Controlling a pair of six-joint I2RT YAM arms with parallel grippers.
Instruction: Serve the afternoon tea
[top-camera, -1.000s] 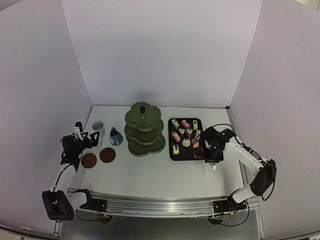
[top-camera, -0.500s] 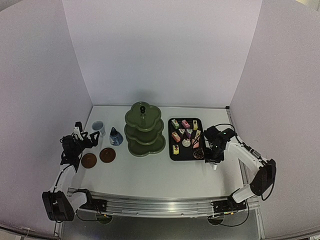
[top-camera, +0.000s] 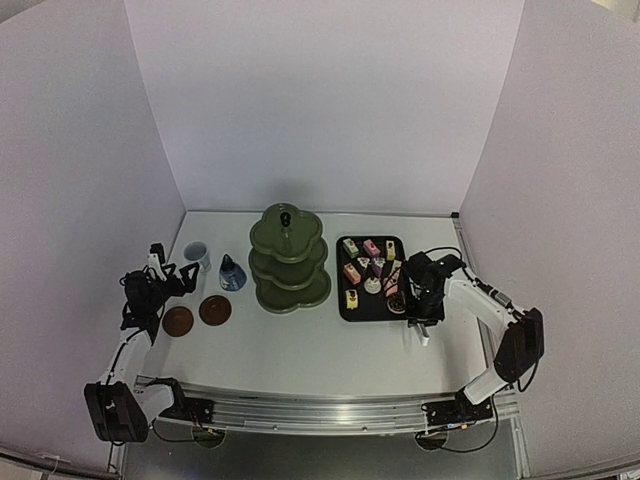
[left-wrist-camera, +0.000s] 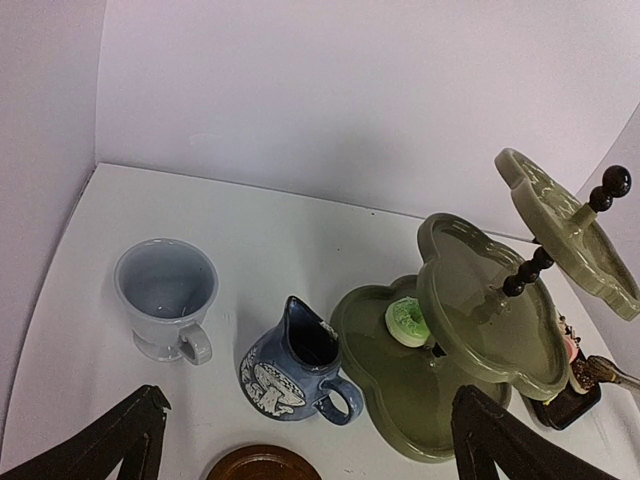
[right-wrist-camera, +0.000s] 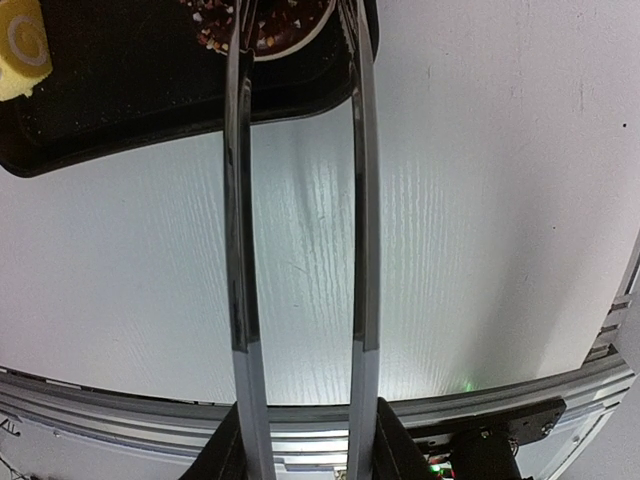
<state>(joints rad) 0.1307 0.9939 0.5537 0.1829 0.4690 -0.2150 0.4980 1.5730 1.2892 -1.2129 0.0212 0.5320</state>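
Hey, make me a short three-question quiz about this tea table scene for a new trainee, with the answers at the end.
1. True or false: a green donut lies on the lowest tier of the olive-green three-tier lobed stand.
2. Which stands nearer that stand? A: pale blue-white cup. B: small blue jug.
3. What does the right gripper hold?
Key: 1 true; 2 B; 3 thin metal tongs.
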